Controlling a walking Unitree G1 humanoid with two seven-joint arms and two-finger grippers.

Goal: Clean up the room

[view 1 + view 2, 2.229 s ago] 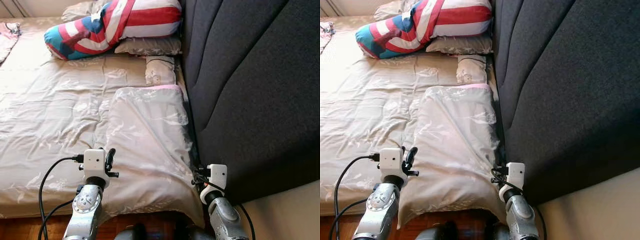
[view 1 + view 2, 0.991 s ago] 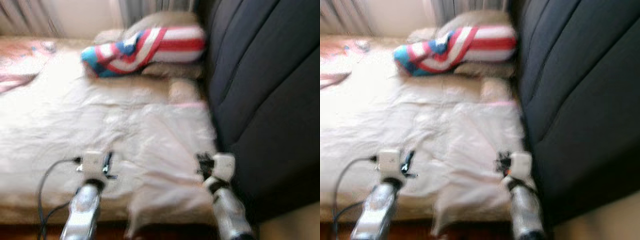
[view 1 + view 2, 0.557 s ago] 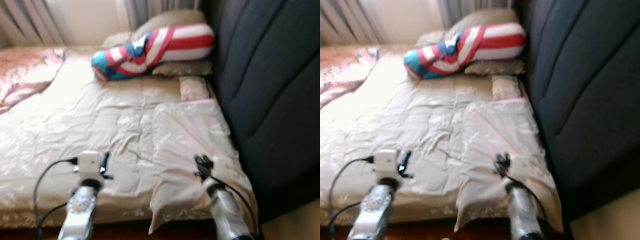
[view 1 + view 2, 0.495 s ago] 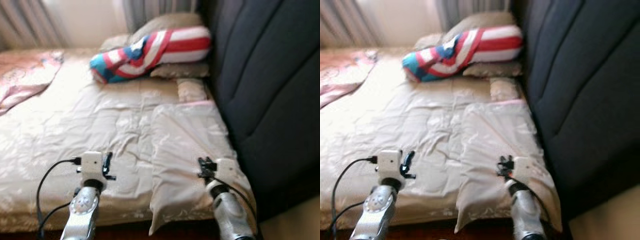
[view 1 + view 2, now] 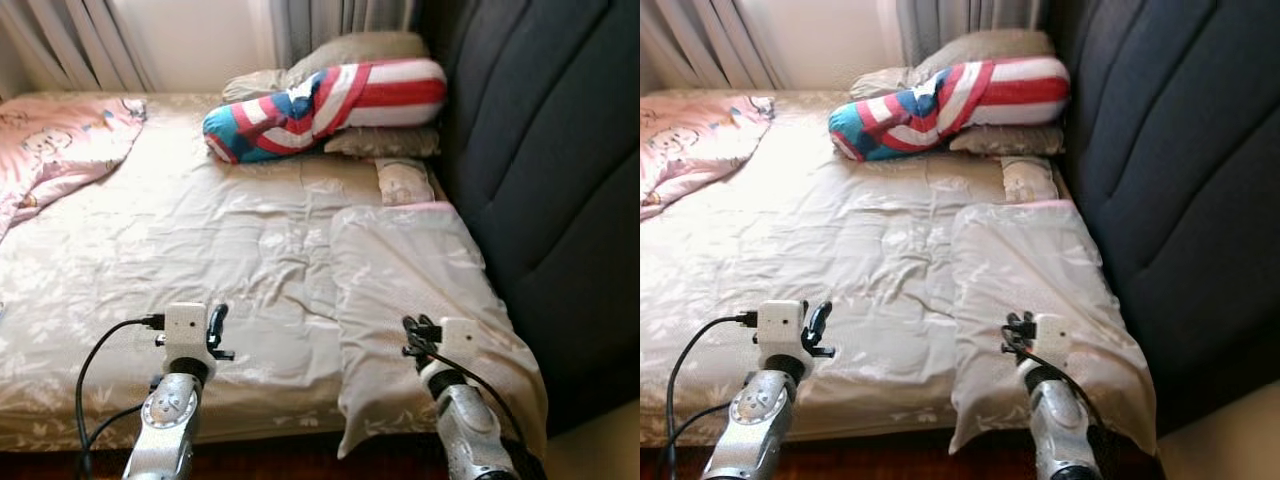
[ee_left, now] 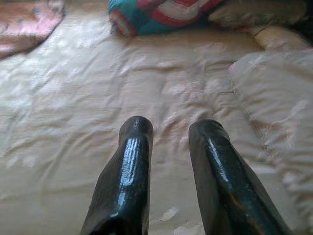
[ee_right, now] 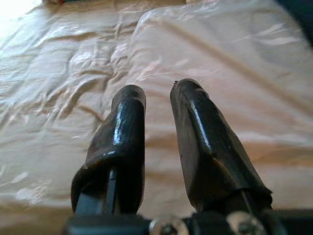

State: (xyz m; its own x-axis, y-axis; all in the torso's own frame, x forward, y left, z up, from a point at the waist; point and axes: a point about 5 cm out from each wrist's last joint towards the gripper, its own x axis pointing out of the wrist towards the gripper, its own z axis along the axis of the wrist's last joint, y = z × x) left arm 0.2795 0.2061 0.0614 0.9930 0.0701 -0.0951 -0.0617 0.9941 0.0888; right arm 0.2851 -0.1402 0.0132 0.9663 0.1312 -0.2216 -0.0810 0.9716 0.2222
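Two hands hover low over the near edge of the bed [image 5: 120, 250], neither holding anything. At the far left a pink blanket [image 5: 50, 150] lies crumpled by the curtains. The left hand [image 5: 216, 326] hangs above the tan cover, its fingers [image 6: 132, 161] apart. Farther back a striped red, white and blue pillow [image 5: 320, 105] rests across tan pillows. The right hand [image 5: 1016, 333], fingers [image 7: 124, 132] slightly parted, sits over a folded tan quilt [image 5: 420, 280] just beside the dark headboard [image 5: 550, 180].
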